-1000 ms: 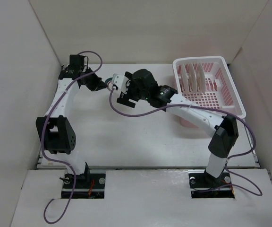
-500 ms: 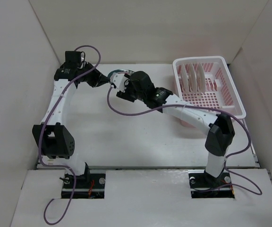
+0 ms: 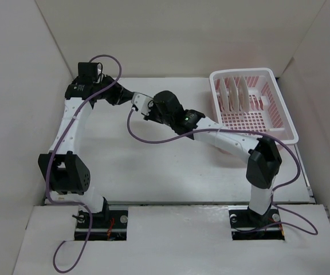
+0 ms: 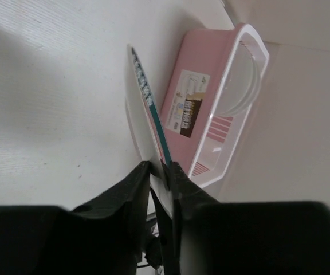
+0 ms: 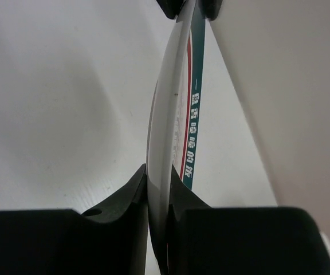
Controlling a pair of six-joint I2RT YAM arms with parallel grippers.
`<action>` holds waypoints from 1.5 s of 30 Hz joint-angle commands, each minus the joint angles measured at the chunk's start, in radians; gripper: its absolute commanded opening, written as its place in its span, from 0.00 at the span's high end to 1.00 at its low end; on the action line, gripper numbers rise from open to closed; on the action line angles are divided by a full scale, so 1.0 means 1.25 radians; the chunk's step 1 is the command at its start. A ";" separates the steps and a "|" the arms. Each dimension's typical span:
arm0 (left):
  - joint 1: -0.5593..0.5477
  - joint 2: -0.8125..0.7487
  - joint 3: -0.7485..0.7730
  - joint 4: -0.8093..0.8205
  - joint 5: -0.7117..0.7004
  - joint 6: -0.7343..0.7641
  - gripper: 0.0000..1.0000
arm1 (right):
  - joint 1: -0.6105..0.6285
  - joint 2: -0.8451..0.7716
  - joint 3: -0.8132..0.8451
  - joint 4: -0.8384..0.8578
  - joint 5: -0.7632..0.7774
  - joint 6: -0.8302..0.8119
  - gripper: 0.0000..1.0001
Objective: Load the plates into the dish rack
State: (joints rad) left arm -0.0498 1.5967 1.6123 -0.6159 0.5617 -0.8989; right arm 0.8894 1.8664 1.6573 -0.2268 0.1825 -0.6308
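A white plate with a dark green rim band (image 4: 145, 103) is held on edge above the back of the table, between both grippers. My right gripper (image 5: 158, 172) is shut on its near rim (image 5: 168, 114); in the top view it (image 3: 140, 103) reaches in from the right. My left gripper (image 4: 159, 167) has a finger on each side of the opposite rim, and its fingertips (image 5: 166, 6) show at the top of the right wrist view. Whether they still press cannot be told. The pink dish rack (image 3: 256, 74) stands at the back right with three plates (image 3: 234, 94) upright in its slots.
White walls close in the table on the left, back and right. The rack's pink side wall (image 4: 193, 74) lies just beyond the held plate in the left wrist view. Purple cables (image 3: 153, 136) hang from both arms, the right one's over the table's middle.
My right gripper came in from the right and shut on the plate's rim. The left arm shifted a little left and back, and its jaws look slightly eased.
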 commanded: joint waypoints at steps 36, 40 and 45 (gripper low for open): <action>0.002 -0.031 -0.152 0.282 0.060 0.205 0.00 | -0.811 -0.305 0.057 -0.114 -0.343 0.398 1.00; 0.002 -0.031 -0.152 0.274 0.060 0.221 0.00 | -0.855 -0.283 0.024 -0.053 -0.425 0.406 1.00; -0.006 -0.031 -0.145 0.267 0.060 0.230 0.00 | -0.873 -0.207 0.033 -0.065 -0.455 0.398 1.00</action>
State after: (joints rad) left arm -0.0513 1.5806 1.3842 -0.2821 0.6373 -0.6449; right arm -0.1936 1.6028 1.6665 -0.4103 -0.2928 -0.1413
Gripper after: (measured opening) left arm 0.997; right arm 0.175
